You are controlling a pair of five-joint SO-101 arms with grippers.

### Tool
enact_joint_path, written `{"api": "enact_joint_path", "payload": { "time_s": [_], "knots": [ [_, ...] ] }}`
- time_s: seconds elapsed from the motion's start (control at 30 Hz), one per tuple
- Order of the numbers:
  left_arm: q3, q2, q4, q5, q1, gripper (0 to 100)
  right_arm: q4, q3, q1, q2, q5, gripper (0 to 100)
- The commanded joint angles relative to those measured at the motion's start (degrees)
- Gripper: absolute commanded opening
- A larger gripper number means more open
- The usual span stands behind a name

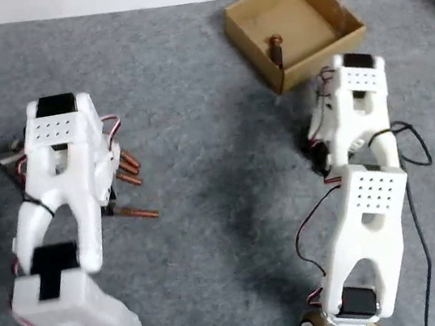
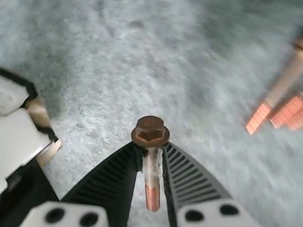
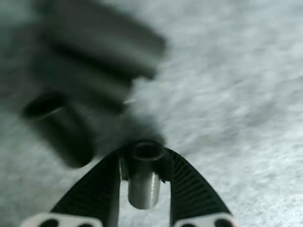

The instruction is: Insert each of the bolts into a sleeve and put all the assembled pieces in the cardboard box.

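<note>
While one assembled piece (image 1: 275, 48) already lies inside the cardboard box (image 1: 333, 5) at the far right of the table (image 1: 219, 171), the rest of the lot is unfinished. Judged progress: early, with one pairing delivered, one in hand and several to go.

Item, left gripper (image 2: 151, 153): closed on a copper-coloured bolt (image 2: 150, 133), pinched just under its hex head, with the shank pointing back toward the wrist.

Item, right gripper (image 3: 144, 161): closed around a dark sleeve (image 3: 143, 187), its open bore facing outward. It is not yet joined to the bolt, as the two arms stand well apart in the high view.

Item, loose bolts (image 1: 127, 168): a small cluster lies beside the left arm. The one apart, nearer that arm's base, is the one held in the left gripper. All are bare.

Item, loose sleeves (image 3: 64, 135): at least two lie on the table just beyond the right gripper, blurred.

Markings: no brand, label or writing can be read on the box, the hardware or the arms.
</note>
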Motion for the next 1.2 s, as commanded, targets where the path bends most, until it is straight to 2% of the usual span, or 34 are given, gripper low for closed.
{"api": "enact_joint_path", "payload": {
  "time_s": [0.0, 0.13, 0.33, 0.5, 0.67, 0.73, 0.93, 1.07, 1.17],
  "knots": [
    [-1.1, -13.5, 1.1, -5.4, 2.9, 0, 0.9, -0.3, -4.0, -10.1, 0.9, 0.4],
    [-0.7, -23.4, 1.1, -13.1, 5.1, 1, 0.8, -0.3, -7.5, -16.8, 0.9, 0.4],
    [-0.4, -28.9, 1.2, -14.1, 5.8, 1, 0.8, -0.3, -14.0, -24.1, 0.9, 0.4],
    [2.8, -30.3, 1.2, -26.6, 9.5, 1, 0.8, -0.3, -17.7, -28.4, -3.0, 0.4],
    [3.3, -35.7, 1.1, -27.8, 10.3, 1, 0.9, -0.3, -19.1, -32.4, -3.5, 0.4],
    [3.4, -38.7, 1.1, -30.6, 10.4, 1, 0.9, 0.3, -19.4, -34.0, -3.5, 0.4],
    [3.9, -43.9, 1.1, -42.4, 10.4, 1, 0.8, 11.2, -22.8, -42.7, -3.5, 0.4],
    [7.1, -42.0, 0.6, -42.4, 10.3, 1, 0.5, 21.1, -25.9, -50.6, -3.5, 0.4],
    [11.8, -40.6, -6.3, -42.6, 10.1, 1, -2.9, 28.6, -26.9, -56.6, -3.5, 0.4]
  ]
}}
